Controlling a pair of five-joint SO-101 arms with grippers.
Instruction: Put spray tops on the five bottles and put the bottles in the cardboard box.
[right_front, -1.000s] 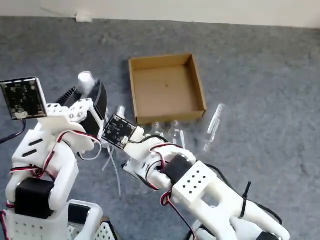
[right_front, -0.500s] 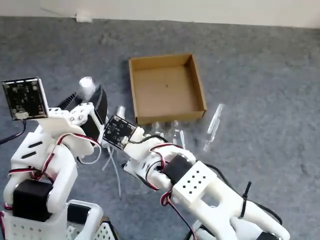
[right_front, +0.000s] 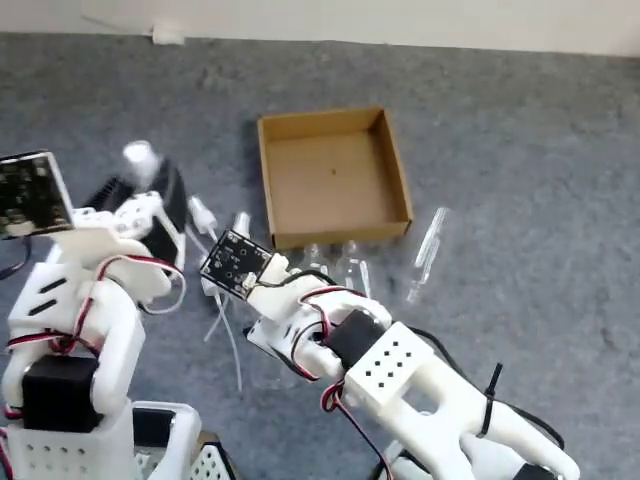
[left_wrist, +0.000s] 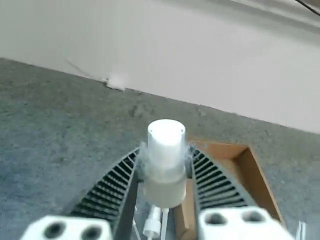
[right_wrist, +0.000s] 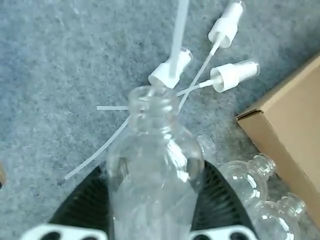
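2 grippers are loaded. The left gripper (left_wrist: 166, 152) is closed on a spray top (left_wrist: 166, 135), which is pinched at its collar with the cap up and the dip tube (left_wrist: 154, 225) hanging down between the jaws. The right gripper (right_wrist: 155, 167) is clamped around the body of a clear bottle (right_wrist: 152, 130); its open mouth (right_wrist: 150, 95) has no top on it.

The bottle's long axis is pointed away from the right wrist, out over the grey carpet (right_front: 520, 150). In the right wrist view a thin tube (right_wrist: 178, 30) is seen just beyond the mouth, not inside it; it is judged to be the held top's tube. The top is held higher than the bottle and to its left in the high view, so the tube tip has to be lined up over the mouth and lowered in.

3 loose spray tops (right_wrist: 227, 25) (right_wrist: 235, 75) (right_wrist: 170, 72) are lying on the carpet past the mouth. 2 spare bottles (right_wrist: 248, 176) (right_wrist: 277, 217) are lying just beside the cardboard box (right_front: 335, 180), and 1 more (right_front: 428, 245) lies off its near right corner. No bottle has been put in the box.
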